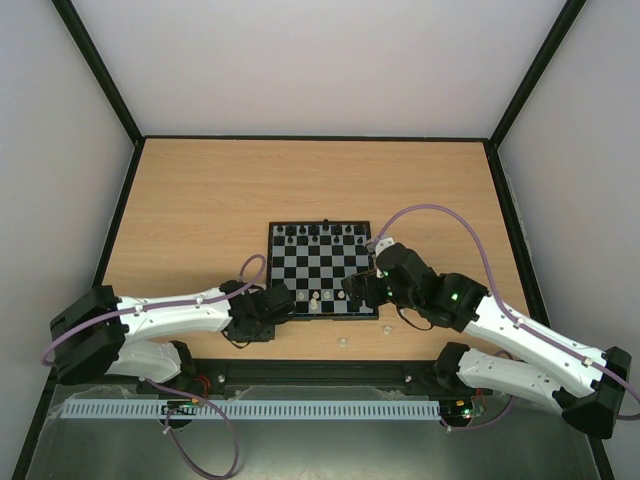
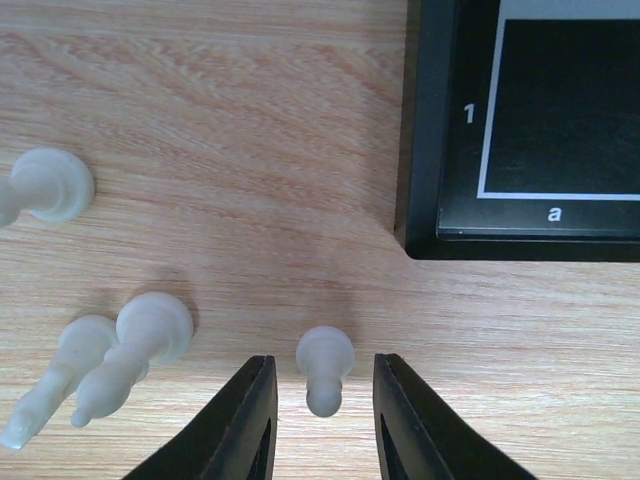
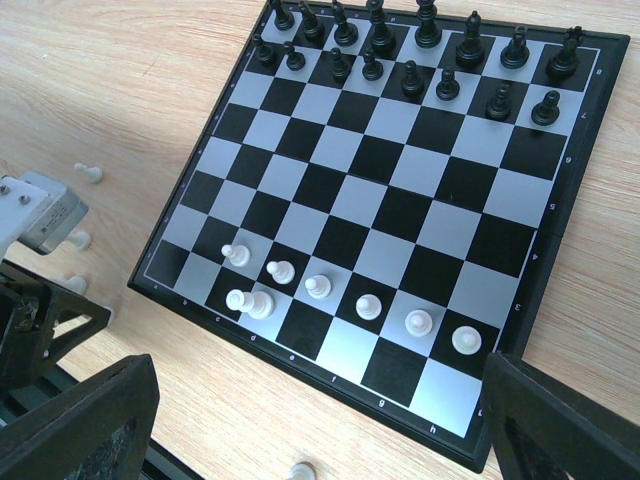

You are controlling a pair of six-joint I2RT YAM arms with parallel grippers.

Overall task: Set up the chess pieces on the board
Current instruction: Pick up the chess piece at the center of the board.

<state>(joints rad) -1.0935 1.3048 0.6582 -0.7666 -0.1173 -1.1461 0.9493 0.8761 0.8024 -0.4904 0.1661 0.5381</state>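
Currently the left end effector (image 2: 323, 362), released, straddles a small cream-white pawn (image 2: 325, 352) on the desk (image 2: 200, 100) without touching it; the right end effector (image 3: 315, 372), spread wide, hangs over the black-and-pale checked board (image 3: 385, 160).

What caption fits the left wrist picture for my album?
Left gripper, jaws open, straddles a white piece lying near a corner of the board.

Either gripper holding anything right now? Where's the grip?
Nothing is held. The left gripper straddles a white pawn lying on the table, with gaps showing on both sides. The right gripper is open above the board, empty.
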